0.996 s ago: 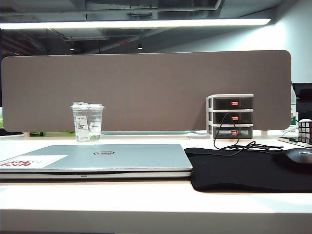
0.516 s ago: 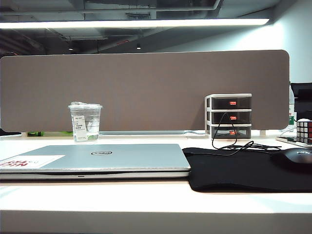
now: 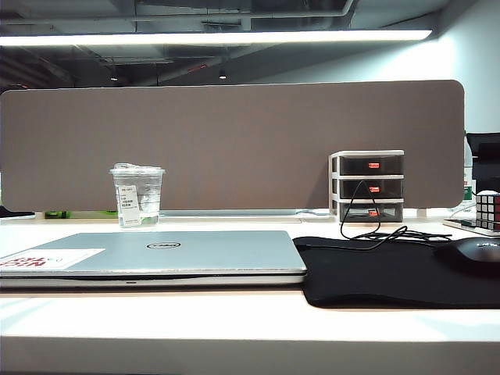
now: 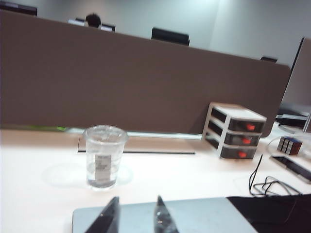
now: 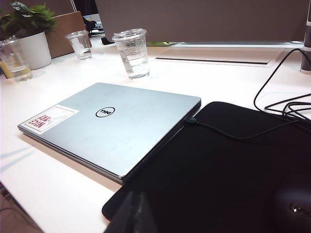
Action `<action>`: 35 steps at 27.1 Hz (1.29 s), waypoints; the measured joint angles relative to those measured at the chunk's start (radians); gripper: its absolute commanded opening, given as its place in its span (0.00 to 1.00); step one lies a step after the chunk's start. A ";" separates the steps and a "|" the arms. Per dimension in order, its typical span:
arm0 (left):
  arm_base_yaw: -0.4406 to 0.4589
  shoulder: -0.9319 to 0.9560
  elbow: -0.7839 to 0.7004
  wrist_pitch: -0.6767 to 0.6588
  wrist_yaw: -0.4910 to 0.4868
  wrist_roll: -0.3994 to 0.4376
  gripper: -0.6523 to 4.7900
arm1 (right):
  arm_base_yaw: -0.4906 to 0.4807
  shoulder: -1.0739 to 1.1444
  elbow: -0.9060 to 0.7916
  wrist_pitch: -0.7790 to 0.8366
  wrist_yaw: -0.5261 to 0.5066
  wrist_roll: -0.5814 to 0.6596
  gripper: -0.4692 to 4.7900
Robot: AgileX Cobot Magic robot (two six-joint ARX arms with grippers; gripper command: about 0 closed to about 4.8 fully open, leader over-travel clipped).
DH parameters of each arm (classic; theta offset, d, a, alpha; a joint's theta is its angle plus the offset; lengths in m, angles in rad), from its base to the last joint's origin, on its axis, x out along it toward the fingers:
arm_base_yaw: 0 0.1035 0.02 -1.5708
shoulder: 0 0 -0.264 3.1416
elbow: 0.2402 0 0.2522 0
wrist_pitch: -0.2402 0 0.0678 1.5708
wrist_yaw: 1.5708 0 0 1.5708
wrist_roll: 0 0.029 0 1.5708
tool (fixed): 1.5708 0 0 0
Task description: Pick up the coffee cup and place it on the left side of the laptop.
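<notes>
Left gripper (image 4: pixel 137 216) fingers parted, empty, above laptop (image 4: pixel 194 216) – right gripper (image 5: pixel 133 213) shut, empty; coffee cup (image 4: pixel 104 156) upright.

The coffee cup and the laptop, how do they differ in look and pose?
The coffee cup is clear plastic and stands upright; the laptop is opaque silver and lies flat, closed. The coffee cup is small and tapered, the laptop wide and thin. Both rest untouched on the white desk, each bearing a white label.

The laptop (image 3: pixel 152 254) lies closed near the counter's (image 3: pixel 234 324) front edge, left of centre. The coffee cup (image 3: pixel 137 195) stands behind it, toward the back edge. The mouse pad (image 3: pixel 391 273) lies just right of the laptop, the drawer unit (image 3: pixel 369 186) behind it against the divider (image 3: pixel 234 144).

The left claw (image 4: pixel 133 216) hangs above the laptop's near edge, the right claw (image 5: pixel 133 216) short of the mouse pad's front.
</notes>
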 measured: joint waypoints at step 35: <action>0.001 1.068 0.120 0.896 0.052 0.264 1.00 | 0.004 0.000 0.000 0.000 -0.007 -0.005 0.09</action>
